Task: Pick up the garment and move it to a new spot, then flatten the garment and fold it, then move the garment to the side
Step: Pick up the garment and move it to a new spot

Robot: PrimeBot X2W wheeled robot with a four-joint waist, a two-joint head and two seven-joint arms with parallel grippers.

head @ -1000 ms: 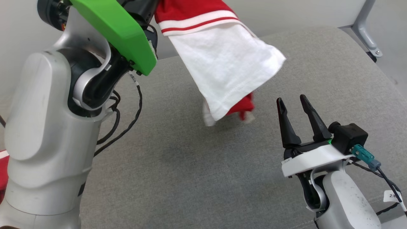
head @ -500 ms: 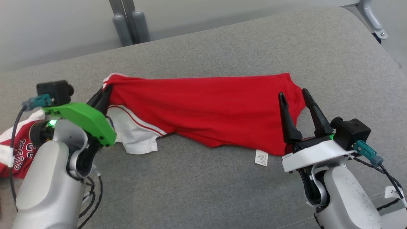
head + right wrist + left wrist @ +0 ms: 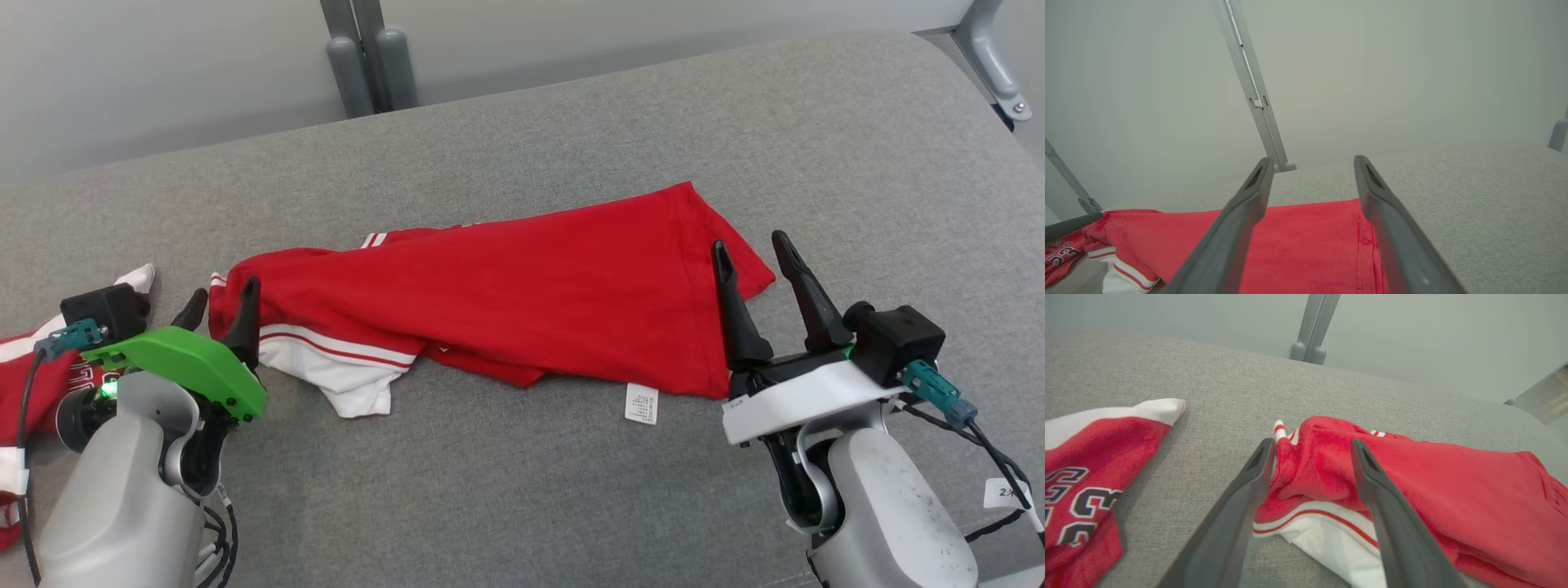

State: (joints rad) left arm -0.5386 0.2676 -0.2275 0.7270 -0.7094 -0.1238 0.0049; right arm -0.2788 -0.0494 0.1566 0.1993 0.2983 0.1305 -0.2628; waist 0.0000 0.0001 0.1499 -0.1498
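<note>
Garment (image 3: 522,302) lies bunched on the worktop (image 3: 571,490), left gripper (image 3: 224,292) wide astride its end, right gripper (image 3: 749,242) wide over its hem; 1 other jersey (image 3: 1098,453) lies nearby.

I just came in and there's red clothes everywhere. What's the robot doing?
The robot is working on a red shirt lying crumpled on the grey table top. Its left fingers are open around the shirt's bunched sleeve end, not pinching it. Its right fingers hover open over the other end. The shirt isn't flattened or folded yet. A red numbered jersey lies off to the left.
</note>
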